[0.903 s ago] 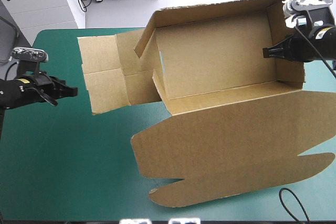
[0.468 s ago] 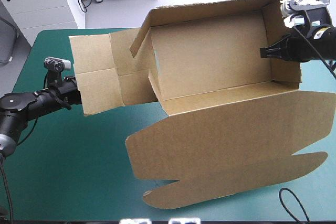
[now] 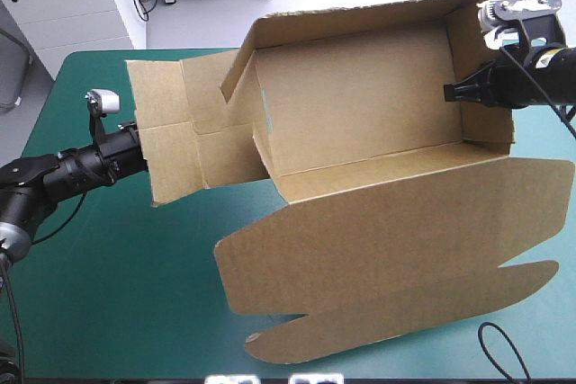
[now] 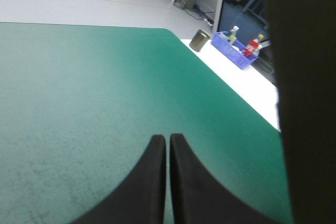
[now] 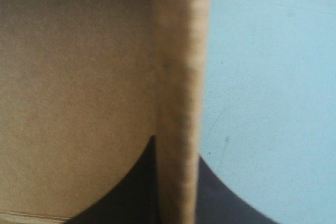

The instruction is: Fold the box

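left to right across the table [image 3: 108,294]. at the left, the left gripper [image 4: 168,145] shows its two black fingers [image 4: 136,192] pressed together into one pointed arch, with nothing between them; we see only the teal-green cover [image 4: 79,77] beneath and ahead of it. just beside this gripper stands a dark band of brown board, the left flap [image 4: 310,103] of the box. in the high view the same arm comes in from the table's left side and its tip is hidden behind that flap; we cannot tell whether it touches the board.

the box [image 3: 360,123] occupies the middle and right of the table. its left flap spreads outward in creased panels toward the left arm. next comes the tray: floor, far wall, a left wall with a slanted tab, and a right wall [image 3: 468,47], all raised, the top open. from the tray's near edge a broad panel [image 3: 387,231] runs toward the table's near edge and ends in one long flap with rounded ends, lying open over the cover.

at the right, the right gripper [image 3: 453,92] comes in from the right and pinches the right wall, one finger inside the tray. in the right wrist view we see the wall's edge running between the two fingers, which clamp it, brown board on one side and teal-green cover on the other.
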Motion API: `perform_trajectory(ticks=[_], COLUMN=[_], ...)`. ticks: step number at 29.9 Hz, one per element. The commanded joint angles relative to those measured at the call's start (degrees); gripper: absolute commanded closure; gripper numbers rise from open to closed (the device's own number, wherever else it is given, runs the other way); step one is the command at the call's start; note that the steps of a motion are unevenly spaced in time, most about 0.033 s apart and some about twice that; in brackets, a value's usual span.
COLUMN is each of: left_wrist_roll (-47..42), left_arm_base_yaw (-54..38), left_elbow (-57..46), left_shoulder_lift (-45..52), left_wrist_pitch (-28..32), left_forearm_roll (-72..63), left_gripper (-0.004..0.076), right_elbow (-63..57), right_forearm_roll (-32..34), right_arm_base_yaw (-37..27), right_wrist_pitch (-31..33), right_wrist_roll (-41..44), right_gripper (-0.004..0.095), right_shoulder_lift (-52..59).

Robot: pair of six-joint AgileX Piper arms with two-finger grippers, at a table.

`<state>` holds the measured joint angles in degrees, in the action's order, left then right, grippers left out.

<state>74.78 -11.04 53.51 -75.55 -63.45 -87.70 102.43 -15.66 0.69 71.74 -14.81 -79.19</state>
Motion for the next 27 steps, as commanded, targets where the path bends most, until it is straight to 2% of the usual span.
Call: perform_trajectory(ticks=[1, 5, 9, 15, 24, 27], left_wrist_roll=[-0.82, -4.41, -9.88, -14.96, -15.59, -16.16], left_arm_base_yaw=[0.04, 0.04, 1.89, 9.84, 12.05, 12.05], left_elbow=[2.80, 5.15, 9.58, 15.97, 18.41, 18.41], left_shoulder_lift=[1.53, 1.53, 1.53, 1.53, 1.65, 1.65], left_wrist_pitch=[-6.34, -10.77, -10.77, -10.77, -10.38, -10.38], left_forearm_roll=[-5.14, -4.78, 1.35, 12.25, 5.88, 5.75], left_gripper=[0.0715, 0.0715, 0.0715, 0.0715, 0.0714, 0.0678], right_elbow=[0.48, -0.42, -0.42, -0.42, -0.42, -0.42], right_forearm_roll=[-2.56, -2.55, -2.55, -2.77, -0.66, -0.40], right_arm_base_yaw=[-0.41, -0.41, -0.41, -0.41, -0.41, -0.41], right_wrist_pitch=[-0.27, -0.27, -0.27, -0.27, -0.27, -0.27], right_wrist_roll=[-0.33, -0.57, -0.57, -0.57, -0.24, -0.01], right_gripper=[0.0927, 0.0927, 0.0927, 0.0927, 0.0927, 0.0925], right_shoulder_lift=[1.83, 1.72, 1.72, 1.72, 1.72, 1.72])
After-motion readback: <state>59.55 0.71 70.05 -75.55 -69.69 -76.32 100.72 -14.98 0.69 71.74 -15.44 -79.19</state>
